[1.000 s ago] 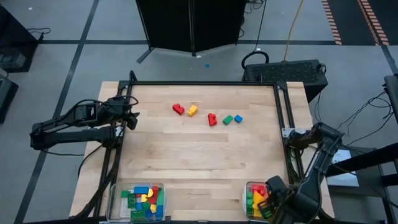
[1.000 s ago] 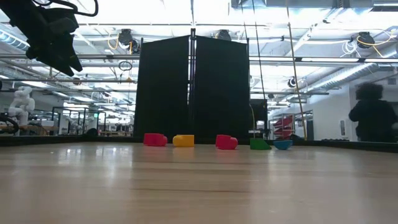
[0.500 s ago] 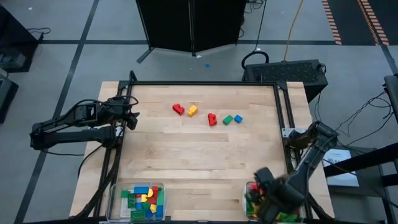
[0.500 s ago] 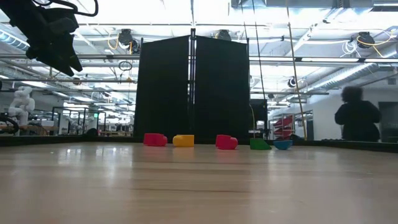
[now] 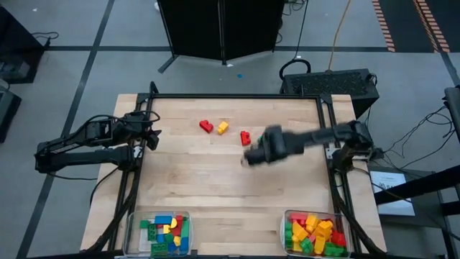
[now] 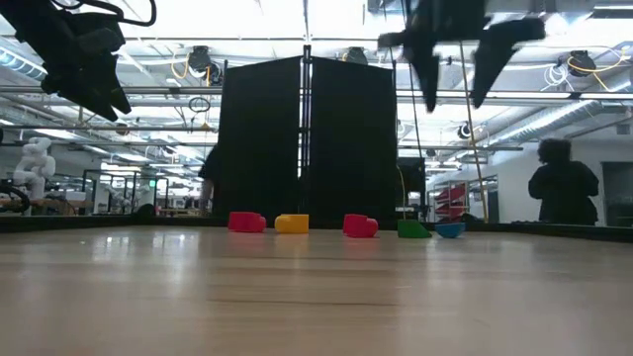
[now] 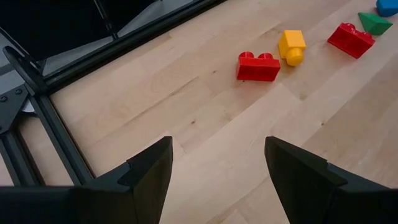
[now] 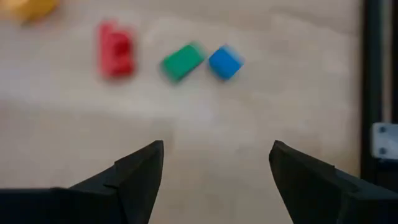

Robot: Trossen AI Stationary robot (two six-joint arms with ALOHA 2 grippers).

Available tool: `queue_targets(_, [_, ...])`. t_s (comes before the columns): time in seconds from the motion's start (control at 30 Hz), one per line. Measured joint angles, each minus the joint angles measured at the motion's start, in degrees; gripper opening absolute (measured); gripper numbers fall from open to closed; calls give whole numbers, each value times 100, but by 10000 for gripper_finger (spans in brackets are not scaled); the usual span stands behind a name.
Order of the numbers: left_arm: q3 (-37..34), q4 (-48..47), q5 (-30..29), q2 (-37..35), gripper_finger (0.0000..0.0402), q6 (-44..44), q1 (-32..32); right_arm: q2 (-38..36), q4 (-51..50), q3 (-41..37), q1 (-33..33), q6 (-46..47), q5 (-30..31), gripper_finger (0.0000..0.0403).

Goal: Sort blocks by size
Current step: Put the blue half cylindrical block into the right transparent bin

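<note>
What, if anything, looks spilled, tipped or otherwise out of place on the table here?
Nothing stands out. Five loose blocks lie in a row on the far half of the table, and both bins sit upright at the near edge, filled. The right gripper hangs open and empty near the row.

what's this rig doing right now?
It is sorting toy blocks by size. Two clear bins at the near edge, the left bin and the right bin, already hold mixed bricks. Five are left on the table: red block, yellow block, another red, green and blue. The right gripper is open and empty, above the table near those last ones. The left gripper waits open at the table's left edge.
</note>
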Motion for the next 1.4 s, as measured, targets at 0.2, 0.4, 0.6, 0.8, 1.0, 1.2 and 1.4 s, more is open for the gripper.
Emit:
queue_targets(0.2, [0,0,0,0,255,-2,-2,-21,190,-439,-1358,-890,-89,281])
queue_targets(0.4, [0,0,-2,0,255,-7,-2,-21,1366,-1084,-1983,-957,-432,281])
queue_targets(0.6, [0,0,-2,0,255,-24,-2,-21,2556,-1885,-2214,342,-522,281])
queue_targets(0.8, [0,0,-3,0,255,-34,-1,-21,3108,-2443,-2241,1843,-464,281])
queue_targets(1.0, [0,0,-4,0,255,-24,-1,-18,3279,-2724,-2247,2379,-459,281])
queue_targets(1.2, [0,0,-4,0,255,2,-2,19,3596,-2953,-2367,2573,-385,281])
queue_targets(1.4, [0,14,-4,0,255,100,-2,49,4281,-3094,-2542,2565,-351,281])
